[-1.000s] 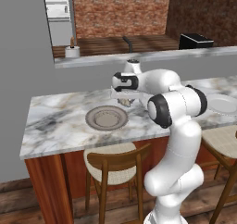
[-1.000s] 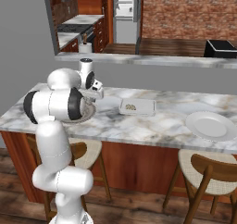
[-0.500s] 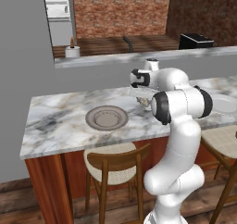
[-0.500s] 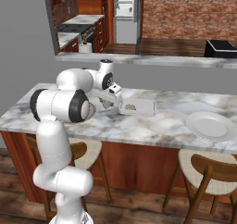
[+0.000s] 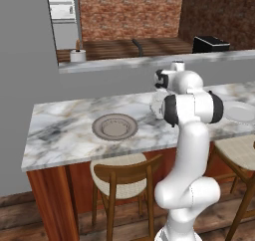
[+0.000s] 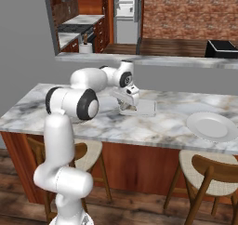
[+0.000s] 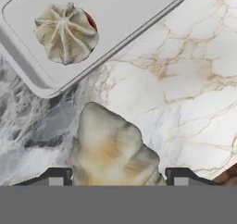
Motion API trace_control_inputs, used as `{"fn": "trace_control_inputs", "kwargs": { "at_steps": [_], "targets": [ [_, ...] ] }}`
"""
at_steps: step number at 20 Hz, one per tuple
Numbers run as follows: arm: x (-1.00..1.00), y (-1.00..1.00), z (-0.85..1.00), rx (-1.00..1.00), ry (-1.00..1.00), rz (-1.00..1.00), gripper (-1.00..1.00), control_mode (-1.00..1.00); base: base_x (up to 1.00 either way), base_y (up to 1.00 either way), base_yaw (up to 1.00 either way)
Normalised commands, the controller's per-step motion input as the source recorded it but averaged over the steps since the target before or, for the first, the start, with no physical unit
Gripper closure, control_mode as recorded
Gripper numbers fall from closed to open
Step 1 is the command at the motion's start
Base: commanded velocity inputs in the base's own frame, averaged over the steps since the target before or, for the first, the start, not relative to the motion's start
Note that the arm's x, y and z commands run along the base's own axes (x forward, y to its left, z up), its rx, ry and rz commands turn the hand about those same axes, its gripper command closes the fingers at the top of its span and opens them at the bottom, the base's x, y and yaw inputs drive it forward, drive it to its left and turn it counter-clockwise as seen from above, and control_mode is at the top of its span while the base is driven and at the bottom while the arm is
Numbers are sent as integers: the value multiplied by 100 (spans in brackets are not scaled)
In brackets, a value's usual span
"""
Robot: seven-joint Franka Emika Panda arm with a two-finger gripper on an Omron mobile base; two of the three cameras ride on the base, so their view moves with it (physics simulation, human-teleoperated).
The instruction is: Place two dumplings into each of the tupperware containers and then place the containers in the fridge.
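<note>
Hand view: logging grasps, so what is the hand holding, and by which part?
A pale beige crimped dumpling, gripped by its two opposite sides between the hand fingertips, above the marble counter.

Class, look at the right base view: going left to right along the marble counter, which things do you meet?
Robot's white arm → dumpling held in the gripper → tupperware container → white plate.
</note>
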Motion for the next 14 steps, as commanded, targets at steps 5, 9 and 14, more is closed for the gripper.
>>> {"fn": "trace_control_inputs", "kwargs": {
  "at_steps": [5,9,14],
  "targets": [
    [47,-49,0,0,8,-14,100,-100,0,0,0],
    [40,-33,-12,0,2,-8,100,-100,0,0,0],
    [38,-21,-33,0,1,-6,100,-100,0,0,0]
  ]
}}
